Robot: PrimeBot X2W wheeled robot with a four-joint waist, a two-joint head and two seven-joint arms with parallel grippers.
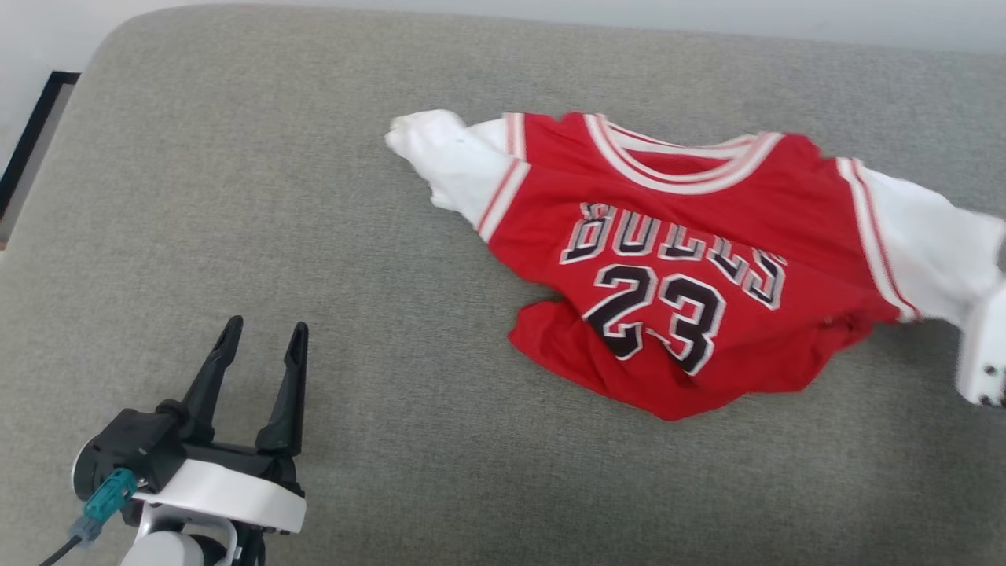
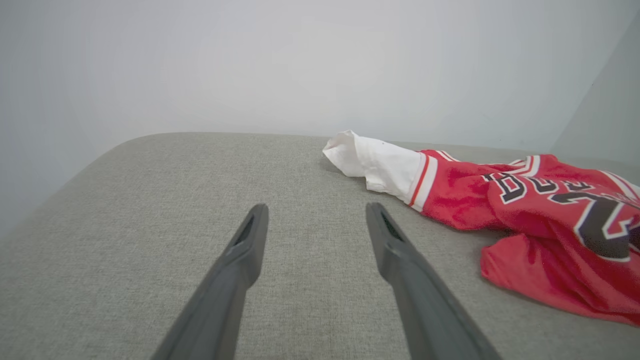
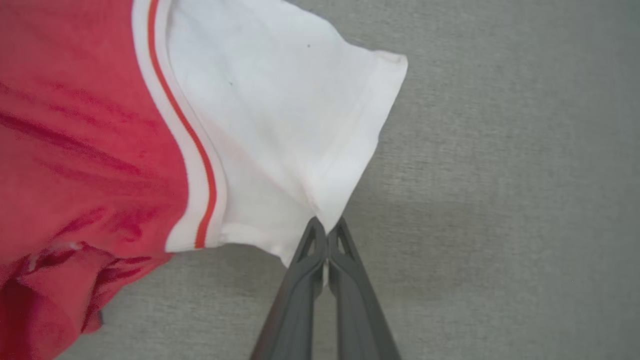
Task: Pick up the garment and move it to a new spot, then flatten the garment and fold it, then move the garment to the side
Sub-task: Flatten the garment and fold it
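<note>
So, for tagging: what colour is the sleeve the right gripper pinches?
The sleeve is plain white, joined to the red body by red-striped trim; clearest in the right wrist view.

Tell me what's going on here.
A two-armed robot is handling a red Bulls 23 jersey that lies crumpled, number side up, on a grey upholstered surface. Its right tool is shut on the edge of one white sleeve. The left tool is open, apart from the jersey and holding nothing.

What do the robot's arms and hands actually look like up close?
The left hand has two long, dark, tapering fingers on a black base, ringed by a white collar, with a teal plug and dark cable. The right hand has matching grey fingers with slotted tips; the right arm is white.
</note>
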